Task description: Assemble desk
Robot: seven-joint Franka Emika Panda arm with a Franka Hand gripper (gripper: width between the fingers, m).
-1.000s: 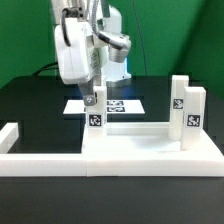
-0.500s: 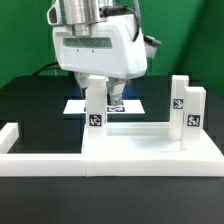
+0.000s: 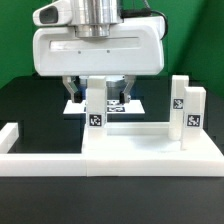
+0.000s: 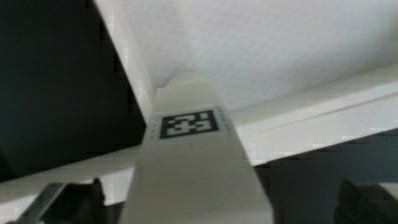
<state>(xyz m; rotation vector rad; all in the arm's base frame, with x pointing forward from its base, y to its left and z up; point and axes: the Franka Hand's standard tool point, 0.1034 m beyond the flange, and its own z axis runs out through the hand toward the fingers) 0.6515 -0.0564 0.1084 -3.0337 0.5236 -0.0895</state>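
in the exterior view the desk top (image 3: 150, 140) lies on the table at its front edge, against the white border bar (image 3: 40, 160). one leg (image 3: 95, 105) stands at its back corner on the exterior view's left, two legs (image 3: 185, 110) at the other back corner. the claw (image 3: 96, 95) hangs open around the first leg.

in the wrist view the leg (image 4: 187, 160) rises between the fingers (image 4: 54, 200), apart from both. it looks light, stiff and smooth; i would grip its flat sides.

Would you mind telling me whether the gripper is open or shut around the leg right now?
Open. The gripper straddles the upright leg, and in the wrist view both fingers stand clear of its sides.
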